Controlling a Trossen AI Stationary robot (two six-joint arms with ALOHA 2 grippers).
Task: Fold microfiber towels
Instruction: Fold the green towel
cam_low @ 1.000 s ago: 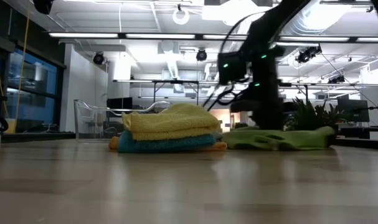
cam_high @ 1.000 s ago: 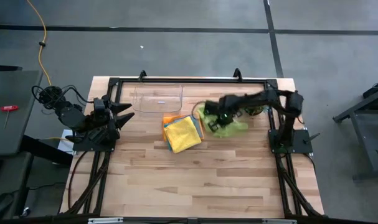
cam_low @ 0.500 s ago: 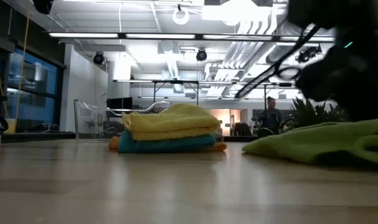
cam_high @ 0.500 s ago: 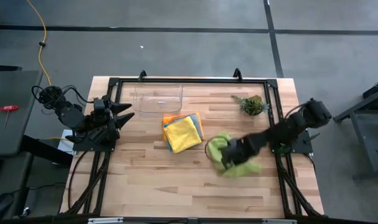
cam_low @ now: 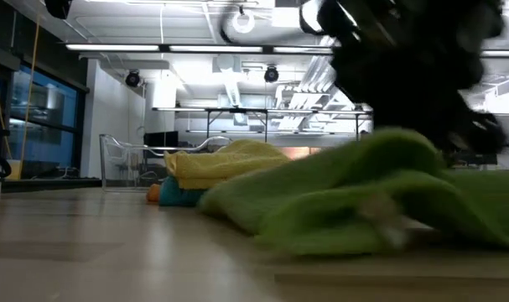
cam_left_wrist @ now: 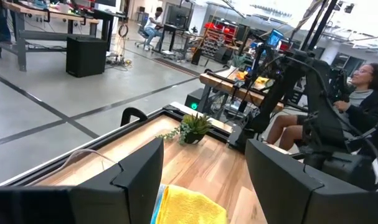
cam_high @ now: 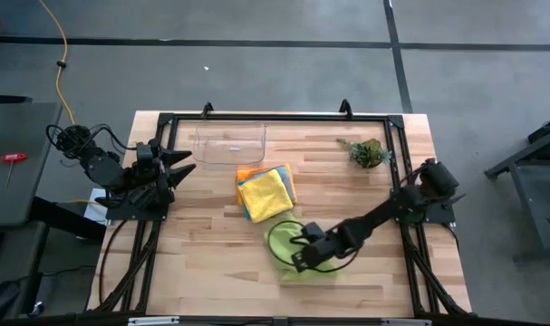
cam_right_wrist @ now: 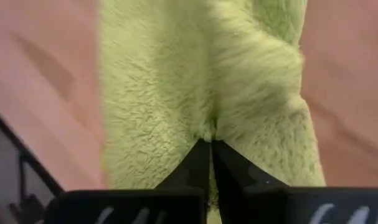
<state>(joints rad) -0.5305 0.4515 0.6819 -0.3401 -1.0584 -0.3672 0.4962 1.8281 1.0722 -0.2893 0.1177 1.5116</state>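
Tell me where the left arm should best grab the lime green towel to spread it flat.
Probably the loose outer edge of the lime green towel on its left, away from the right gripper, whose jaws are shut on the cloth. It lies bunched on the table, so come from above and pinch that rim.

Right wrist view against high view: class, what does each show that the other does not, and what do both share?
Only the right wrist view shows the right hand pinching a ridge of the lime green towel, fingers shut. Only the high view shows the folded stack topped by the yellow towel, the clear tray, the plant sprig and the waiting left hand. Both show the lime green towel on the wooden table.
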